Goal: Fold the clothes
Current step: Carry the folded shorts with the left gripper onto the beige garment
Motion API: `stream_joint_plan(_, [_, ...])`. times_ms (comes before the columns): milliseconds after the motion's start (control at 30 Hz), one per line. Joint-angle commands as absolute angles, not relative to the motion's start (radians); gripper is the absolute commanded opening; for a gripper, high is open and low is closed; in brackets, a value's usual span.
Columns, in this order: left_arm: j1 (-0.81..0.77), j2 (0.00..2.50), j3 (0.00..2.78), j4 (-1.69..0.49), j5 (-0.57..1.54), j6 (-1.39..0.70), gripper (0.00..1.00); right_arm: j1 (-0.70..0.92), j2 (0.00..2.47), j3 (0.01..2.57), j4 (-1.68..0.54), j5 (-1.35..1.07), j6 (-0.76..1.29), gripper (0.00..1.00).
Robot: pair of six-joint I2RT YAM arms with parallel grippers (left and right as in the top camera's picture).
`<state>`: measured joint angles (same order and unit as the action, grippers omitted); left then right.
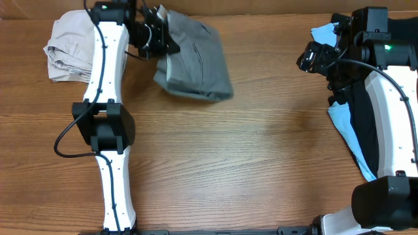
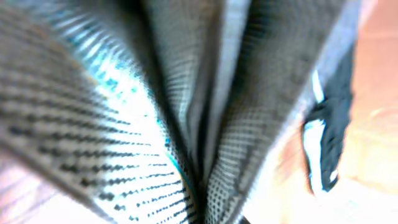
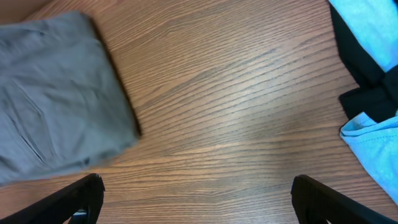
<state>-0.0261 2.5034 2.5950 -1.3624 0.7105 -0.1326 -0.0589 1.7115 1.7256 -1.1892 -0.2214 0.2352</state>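
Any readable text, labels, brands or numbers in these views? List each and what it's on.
None readable in any view.
The grey shorts, beige garment, black garment and light-blue garment show no tag or print.
The left wrist view is blurred fabric, so any label there can't be read.

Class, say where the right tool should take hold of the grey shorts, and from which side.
Pinch the shorts at their lower-right corner, coming from the right: that folded edge lies free, facing the open right tool, opposite the left tool at the top-left.
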Motion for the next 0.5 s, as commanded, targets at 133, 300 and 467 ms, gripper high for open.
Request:
stream_joint_plan(133, [0.058, 2.488, 2.753, -1.218, 0.884, -0.302, 0.04, -0.061, 1.719, 1.721, -1.183, -0.217, 0.231, 1.0])
stream_joint_plan(300, [0.108, 2.488, 2.867, -1.106, 0.885, -0.425, 0.04, -0.061, 1.729, 1.721, -1.182, -0.218, 0.232, 1.0])
stream_joint_plan(467, [0.158, 2.488, 3.011, -1.044, 0.873, -0.48, 0.04, -0.061, 1.744, 1.721, -1.185, -0.218, 0.235, 1.0])
